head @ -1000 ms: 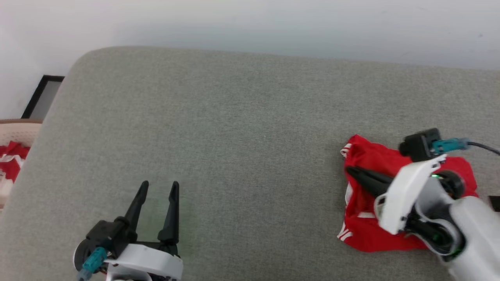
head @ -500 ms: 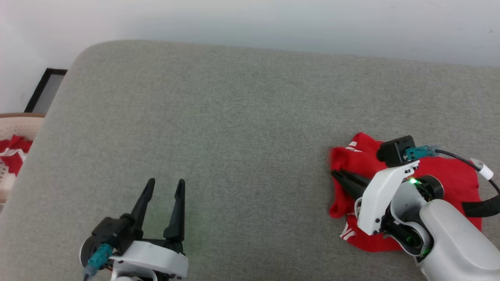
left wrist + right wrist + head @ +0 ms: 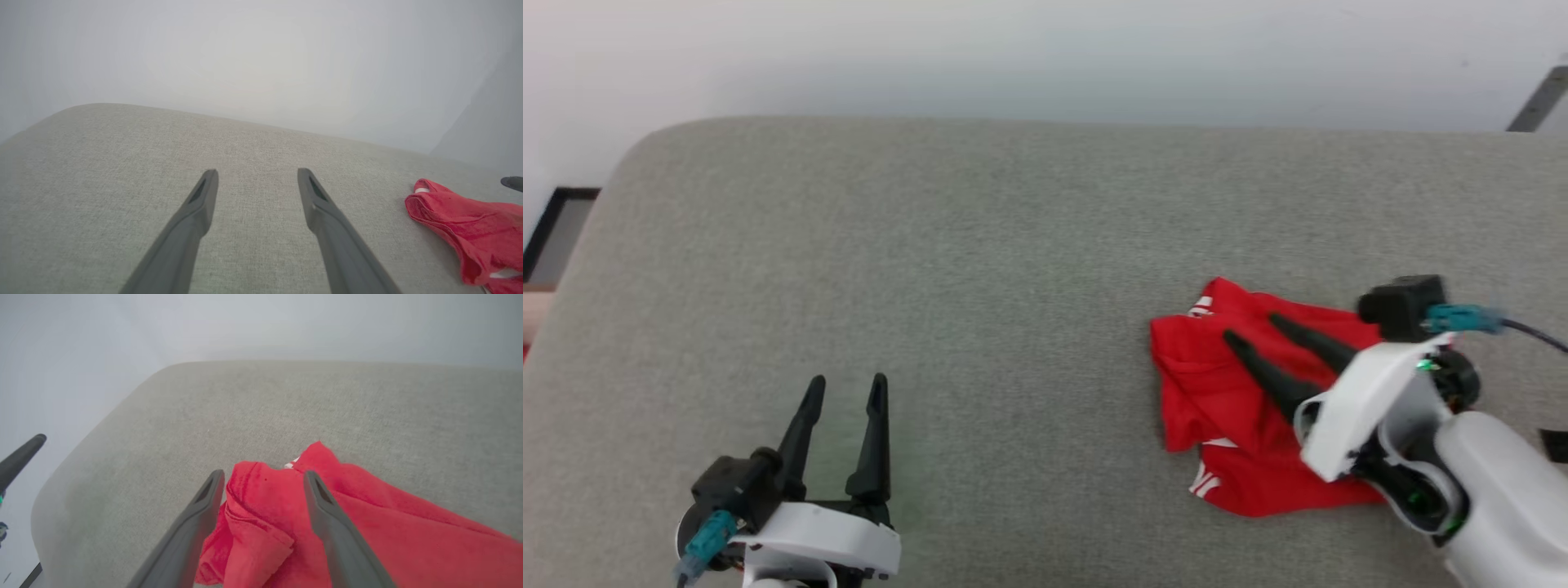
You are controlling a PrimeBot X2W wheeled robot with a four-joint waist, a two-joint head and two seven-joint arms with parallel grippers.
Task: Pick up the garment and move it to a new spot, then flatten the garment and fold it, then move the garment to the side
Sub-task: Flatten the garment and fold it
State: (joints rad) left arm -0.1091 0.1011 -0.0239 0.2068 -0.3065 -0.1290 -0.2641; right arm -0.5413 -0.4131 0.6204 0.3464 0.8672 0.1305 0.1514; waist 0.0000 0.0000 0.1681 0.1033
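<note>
The garment [image 3: 1225,408] is a crumpled red shirt with bits of white trim, lying in a heap on the grey cushion [image 3: 1013,269] at the right. My right gripper [image 3: 1252,327] hovers just over it, open, its two dark fingers spread above the red cloth and holding none of it. In the right wrist view the garment [image 3: 286,514] bunches between and below the spread fingers of the right gripper [image 3: 263,475]. My left gripper [image 3: 844,385] stands open over bare cushion at the lower left, far from the shirt. The left wrist view shows the left gripper [image 3: 256,174] open, with the garment [image 3: 470,228] off to the right.
The cushion's rounded far-left corner [image 3: 645,147] drops off toward a pale wall behind. A dark framed object [image 3: 556,229] sits past the left edge. Broad bare cushion lies between the two grippers.
My right gripper has opened and let go of the garment, which now lies slumped on the cushion. The head camera has shifted. The left gripper stays open.
</note>
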